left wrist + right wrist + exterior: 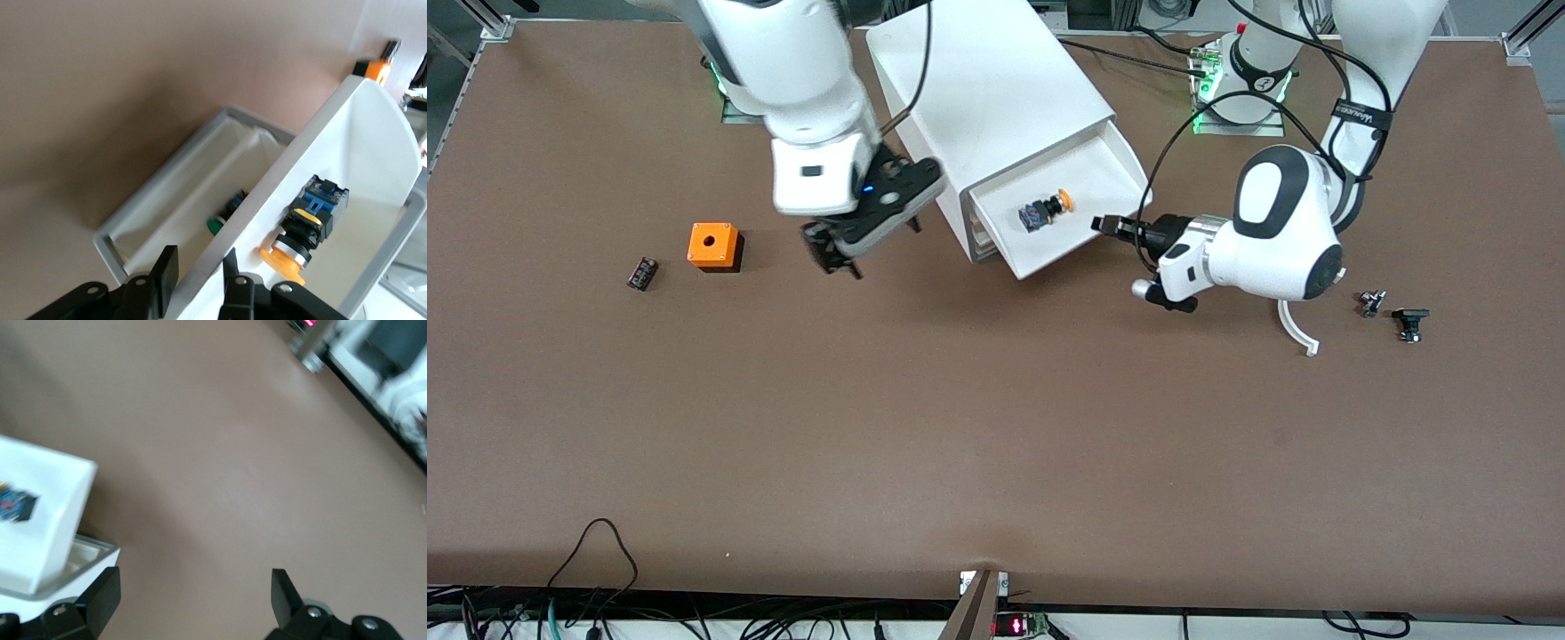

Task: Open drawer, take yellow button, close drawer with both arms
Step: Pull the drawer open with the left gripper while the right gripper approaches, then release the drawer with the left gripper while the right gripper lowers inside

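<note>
With the left gripper [200, 280] clenched on the front wall of the drawer [1112, 191] to keep it pulled out, the button [1045, 210] lies inside while the right gripper [838, 249] hangs spread wide over the table beside the cabinet [987, 89], ready to reach in.

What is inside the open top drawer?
The button lies inside the drawer, orange cap and dark body showing. Nothing else shows there; its underside is hidden.
</note>
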